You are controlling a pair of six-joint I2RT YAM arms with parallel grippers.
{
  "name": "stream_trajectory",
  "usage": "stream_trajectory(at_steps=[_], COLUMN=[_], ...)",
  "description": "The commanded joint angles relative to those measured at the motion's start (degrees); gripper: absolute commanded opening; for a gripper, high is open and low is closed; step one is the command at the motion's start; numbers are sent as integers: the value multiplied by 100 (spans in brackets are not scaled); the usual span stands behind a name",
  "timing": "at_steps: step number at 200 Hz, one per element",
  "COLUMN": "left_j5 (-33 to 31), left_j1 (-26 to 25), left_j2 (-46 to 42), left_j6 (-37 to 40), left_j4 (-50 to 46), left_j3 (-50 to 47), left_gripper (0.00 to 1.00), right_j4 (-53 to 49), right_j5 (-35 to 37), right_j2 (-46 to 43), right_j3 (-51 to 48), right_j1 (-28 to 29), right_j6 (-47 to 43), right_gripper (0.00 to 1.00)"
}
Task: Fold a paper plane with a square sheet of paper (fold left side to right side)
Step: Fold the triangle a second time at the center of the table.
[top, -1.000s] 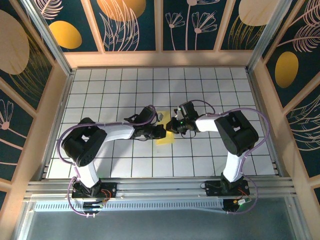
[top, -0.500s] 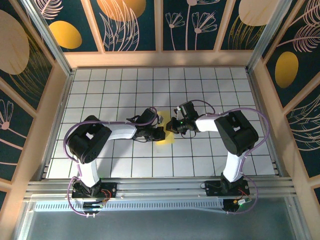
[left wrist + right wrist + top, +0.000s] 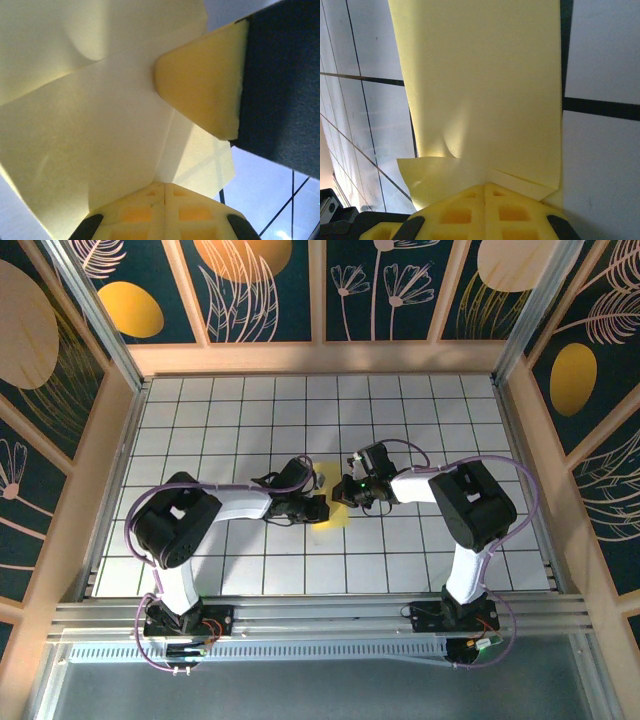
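White grid table (image 3: 200,420) | centre: creased yellow paper (image 3: 336,519) | left end effector (image 3: 324,507) clamped on its left | right end effector (image 3: 344,495) clamped on its right

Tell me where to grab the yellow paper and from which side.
Best the lifted flap beside the right gripper, coming in low from that side. It stands off the tiles, so a finger could slip under; the rest of the yellow paper is creased and bulges up in places.

Gridded white table (image 3: 220,420), painted wall panels (image 3: 380,290)
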Motion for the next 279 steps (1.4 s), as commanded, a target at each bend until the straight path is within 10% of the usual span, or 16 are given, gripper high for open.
stream_trajectory(at_steps=[1,279], left_j5=[-55,221], left_j1=[12,12], left_j2=[-109,-1378], left_j6=[208,397], left_j4=[-341,-125], left_j3=[-250,-1215], left_gripper=[0,0], right_j4=[-664,-816], right_j5=[517,490], right_j2=[382,446], right_j3=[-102,-16], right_j1=[-20,-73], right_j6=[-164,-226], right_gripper=[0,0])
